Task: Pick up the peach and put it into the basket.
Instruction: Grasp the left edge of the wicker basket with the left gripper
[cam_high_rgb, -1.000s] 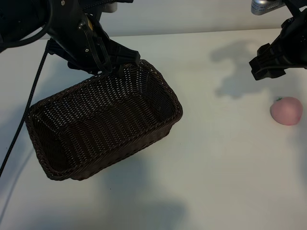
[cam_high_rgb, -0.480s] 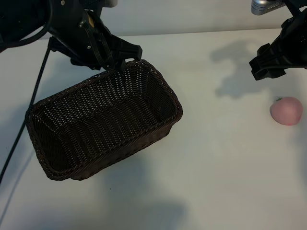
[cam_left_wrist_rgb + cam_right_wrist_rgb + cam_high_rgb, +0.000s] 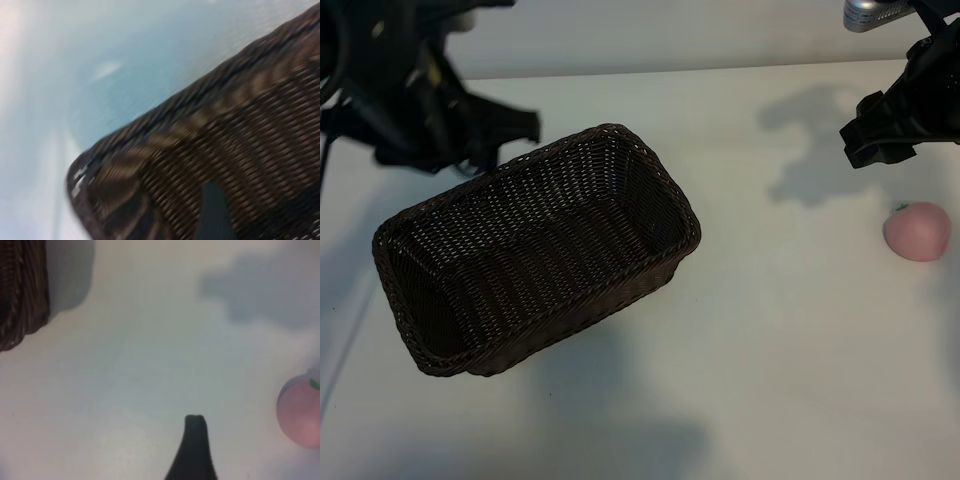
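Exterior view shows your right gripper [image 3: 880, 125] hanging above the tabletop's [image 3: 780, 330] right edge with its jaws spread wide and nothing in them, just short of the peach [image 3: 917, 231], which sits by that same edge, so it looks set for a short drop onto the fruit. Your left gripper [image 3: 470, 125] is also open and empty at the far left corner, beside the basket's [image 3: 535, 255] rim. That leaves the basket mouth unobstructed.
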Motion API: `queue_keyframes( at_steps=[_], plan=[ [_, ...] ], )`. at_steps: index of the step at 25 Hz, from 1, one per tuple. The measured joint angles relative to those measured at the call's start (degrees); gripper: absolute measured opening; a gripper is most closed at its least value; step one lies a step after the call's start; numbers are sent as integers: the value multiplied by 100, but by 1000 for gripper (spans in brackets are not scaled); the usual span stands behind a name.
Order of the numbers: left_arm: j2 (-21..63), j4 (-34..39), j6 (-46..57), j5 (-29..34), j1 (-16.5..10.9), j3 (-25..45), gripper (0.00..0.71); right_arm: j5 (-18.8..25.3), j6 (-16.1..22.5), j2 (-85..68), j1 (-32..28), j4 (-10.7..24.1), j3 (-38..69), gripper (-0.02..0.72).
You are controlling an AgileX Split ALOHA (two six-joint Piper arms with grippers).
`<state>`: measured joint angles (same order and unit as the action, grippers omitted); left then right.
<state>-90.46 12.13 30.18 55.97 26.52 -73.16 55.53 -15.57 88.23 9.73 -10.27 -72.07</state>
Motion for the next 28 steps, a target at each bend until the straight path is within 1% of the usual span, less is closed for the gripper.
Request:
queue_keyframes(
  at_steps=[4, 11, 16, 20, 23, 26, 28],
  plan=[
    [511, 160, 448, -32, -3, 721, 509, 30, 0, 0, 0, 5, 0, 593],
    [1210, 379, 1368, -67, -3, 1587, 509, 66, 0, 0, 0, 4, 0, 593],
    [1364, 514, 1813, -134, -7, 2027, 509, 66, 0, 0, 0, 4, 0, 593],
    [1364, 520, 2164, -550, -16, 2484, 509, 66, 0, 0, 0, 4, 0, 593],
    [1364, 468, 2278, -892, -157, 2643, 509, 66, 0, 0, 0, 4, 0, 593],
    [1364, 319, 2174, -1051, -334, 2662, 509, 68, 0, 0, 0, 4, 0, 593],
    [1364, 274, 2109, -1077, -387, 2674, 509, 73, 0, 0, 0, 4, 0, 593]
  ],
)
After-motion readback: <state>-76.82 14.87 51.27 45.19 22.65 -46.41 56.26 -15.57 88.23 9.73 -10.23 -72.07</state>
